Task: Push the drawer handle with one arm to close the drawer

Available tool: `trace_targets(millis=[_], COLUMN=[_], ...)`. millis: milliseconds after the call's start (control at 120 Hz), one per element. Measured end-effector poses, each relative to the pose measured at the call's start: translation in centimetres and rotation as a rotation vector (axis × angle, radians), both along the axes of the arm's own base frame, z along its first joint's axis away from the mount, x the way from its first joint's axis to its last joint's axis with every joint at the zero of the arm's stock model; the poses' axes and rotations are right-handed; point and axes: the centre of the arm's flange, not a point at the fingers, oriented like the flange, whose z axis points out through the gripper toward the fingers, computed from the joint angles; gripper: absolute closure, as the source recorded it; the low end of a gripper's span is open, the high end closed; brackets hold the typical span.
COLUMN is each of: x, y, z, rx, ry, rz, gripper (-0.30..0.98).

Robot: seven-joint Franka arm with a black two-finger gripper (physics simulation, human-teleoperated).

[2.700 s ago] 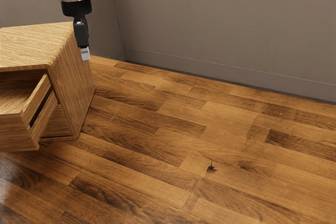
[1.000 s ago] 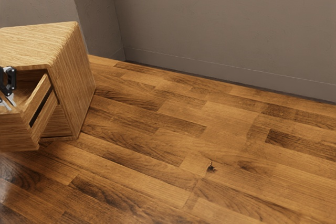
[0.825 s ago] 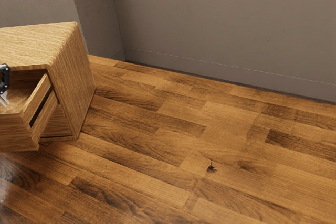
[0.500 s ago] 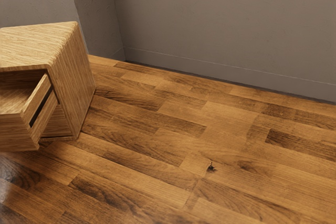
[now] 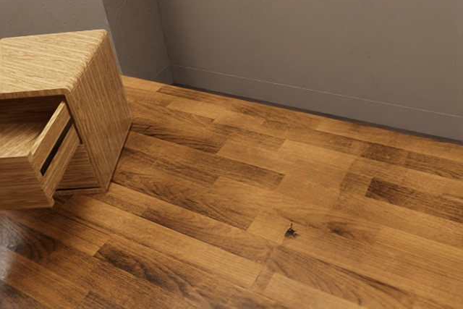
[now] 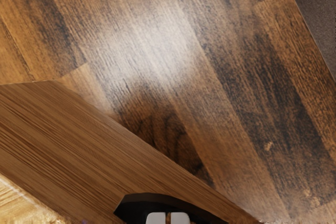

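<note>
In the exterior view, we have the wooden cabinet (image 5: 101, 92) at the left of the frame, its pale top cut off by the left edge. The drawer (image 5: 18, 182) is open, jutting from the cabinet's front toward the lower left, and we can see into it over its near side, where a dark gap runs between two slanting boards. The wood floor (image 5: 217, 215) takes up the lower and middle parts of the frame, with a small dark mark (image 5: 291, 231) right of centre, low down. Behind it, the grey wall (image 5: 311, 34) fills the upper right, with a skirting board (image 5: 304, 97) along its foot. In the wrist view, a brown wooden panel (image 6: 79, 140) slants from the left edge down to the lower middle, with a strip of paler wood (image 6: 23, 205) in the lower left corner. At the bottom middle, we see our gripper (image 6: 167, 217), its two light tips almost together, a thin slit between them. They overlap a black curved piece (image 6: 142, 204) lying against the panel, perhaps the handle; whether they touch it we cannot tell. Floorboards stretch beyond, glossy at upper middle.
</note>
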Motion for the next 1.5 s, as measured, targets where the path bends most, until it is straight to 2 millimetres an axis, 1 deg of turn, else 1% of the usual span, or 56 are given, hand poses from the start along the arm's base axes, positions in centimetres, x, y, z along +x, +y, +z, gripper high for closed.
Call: trace_targets(millis=[67,183,250,383,433,517,567,633,700,758,833,958,1150,1333,1500], x=[-0.9,-1.9,-2.6,-3.1,-3.3,-4.5,-4.9,-5.0,-4.7,-3.9,-3.1,-2.2,-1.3,-0.1,1.0], y=[0.8,0.9,1.4,1.6,1.4,0.1,-0.4,-0.7,-0.6,-0.2,0.3,0.7,1.2,1.4,0.8], z=[-0.3,-0.6,-0.7,-1.0,-1.2,-1.3,-1.9,-2.6,-3.2,-4.4,-5.3,-5.8,-5.0,-5.4,-4.5], rx=[0.002,0.004,-0.001,-0.012,-0.016,-0.007,-0.014,-0.028,-0.041,-0.063,-0.079,-0.082,-0.07,-0.07,-0.049], ry=[0.004,0.005,0.006,0.02,0.024,0.01,0.009,0.01,0.017,0.04,0.057,0.058,0.031,0.036,0.023], rz=[0.022,0.018,0.019,-0.025,-0.052,-0.103,-0.107,-0.108,-0.109,-0.114,-0.116,-0.118,-0.116,-0.122,-0.139], gripper=[0.79,0.79,0.79,0.79,0.79,0.79,0.79,0.79,0.79,0.79,0.79,0.79,0.78,0.79,0.77])
